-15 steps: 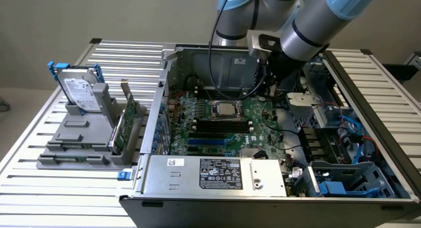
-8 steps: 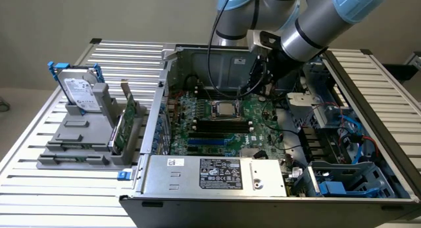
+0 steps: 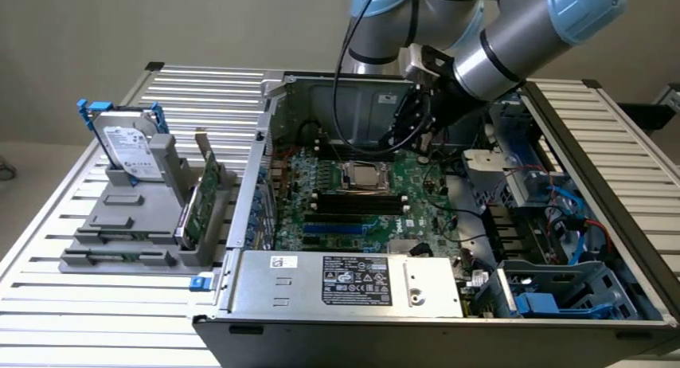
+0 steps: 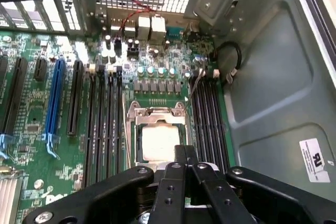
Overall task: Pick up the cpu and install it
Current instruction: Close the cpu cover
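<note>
**Gripper pinched shut above the socket, chip lying in the frame**

Here's the black two-fingered gripper [image 4: 185, 151], jaws pressed right together with nothing between them, empty-handed. It hangs over the middle of the board. The fingertips line up with the edge of the cpu [image 4: 160, 142], but whether they touch it I can't tell.

The silver-grey arm [image 3: 510, 33] with pale blue joint caps comes in from the far side at the exterior view's right. It leans steeply down into the open dark grey metal computer case [image 3: 595, 185], its wrist tipped towards the exterior view's left.

The cpu is a small flat square chip with a pale silvery-beige top catching the light. It lies level inside the square metal-framed socket [image 4: 140, 115], in the middle of the green motherboard [image 3: 425, 201]. A thin wire lever [image 4: 194, 85] stands slanted just beside the socket.

Long black memory slots [image 4: 102, 124] run along both sides of the socket. At the near edge of the case there's the silver box of the power supply [image 3: 356, 280] with its black label.

Well apart, out at the exterior view's left, a big silver rectangular hard drive [image 3: 133, 149] with a white label and blue bracket stands tilted in a grey moulded holder [image 3: 127, 225]. That holder sits on the slatted metal table [image 3: 64, 304].
</note>
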{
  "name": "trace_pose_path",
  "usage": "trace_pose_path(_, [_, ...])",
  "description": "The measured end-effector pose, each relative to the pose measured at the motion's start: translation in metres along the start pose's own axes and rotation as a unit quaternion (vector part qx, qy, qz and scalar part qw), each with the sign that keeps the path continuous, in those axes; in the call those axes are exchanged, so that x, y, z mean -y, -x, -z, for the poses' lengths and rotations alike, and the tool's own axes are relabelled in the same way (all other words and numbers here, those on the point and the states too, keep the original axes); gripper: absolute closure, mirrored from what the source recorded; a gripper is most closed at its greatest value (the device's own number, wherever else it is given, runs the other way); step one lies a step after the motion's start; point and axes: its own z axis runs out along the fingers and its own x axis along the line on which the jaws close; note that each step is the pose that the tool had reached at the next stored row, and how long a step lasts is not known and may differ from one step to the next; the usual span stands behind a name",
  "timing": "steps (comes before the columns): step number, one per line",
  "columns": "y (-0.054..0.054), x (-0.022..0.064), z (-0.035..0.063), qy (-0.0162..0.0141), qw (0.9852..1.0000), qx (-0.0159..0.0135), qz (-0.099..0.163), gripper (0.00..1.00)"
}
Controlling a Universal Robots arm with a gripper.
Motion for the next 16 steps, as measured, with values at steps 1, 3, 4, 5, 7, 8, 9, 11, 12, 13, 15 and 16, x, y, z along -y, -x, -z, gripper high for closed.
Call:
trace_pose_path(1, [0.0,-0.0022,-0.0017,0.0012,1.0,-0.0001,0.0,0.89])
trace_pose_path(3, [-0.002,-0.0162,-0.0146,0.0029,1.0,0.0003,0.0,0.89])
trace_pose_path(4, [-0.003,-0.028,-0.0247,0.0043,1.0,0.0003,-0.001,0.89])
trace_pose_path(5, [-0.004,-0.0315,-0.0276,0.0049,1.0,0.0003,-0.001,0.89])
trace_pose_path(7, [-0.005,-0.0387,-0.0334,0.0063,1.0,0.0003,-0.001,0.89])
trace_pose_path(8, [-0.005,-0.0416,-0.0358,0.0068,1.0,0.0001,-0.001,0.89])
trace_pose_path(9, [-0.006,-0.0436,-0.0385,0.0068,1.0,-0.0007,-0.002,0.89])
trace_pose_path(11, [-0.006,-0.0439,-0.042,0.0066,1.0,-0.004,-0.004,0.89])
trace_pose_path(12, [-0.007,-0.0435,-0.0428,0.0065,1.0,-0.0056,-0.004,0.89])
trace_pose_path(13, [-0.007,-0.0431,-0.0437,0.0064,0.9999,-0.0072,-0.005,0.89])
trace_pose_path(15, [-0.007,-0.0424,-0.0452,0.0061,0.9999,-0.0109,-0.007,0.89])
trace_pose_path(16, [-0.007,-0.042,-0.046,0.006,0.9999,-0.0129,-0.008,0.89])
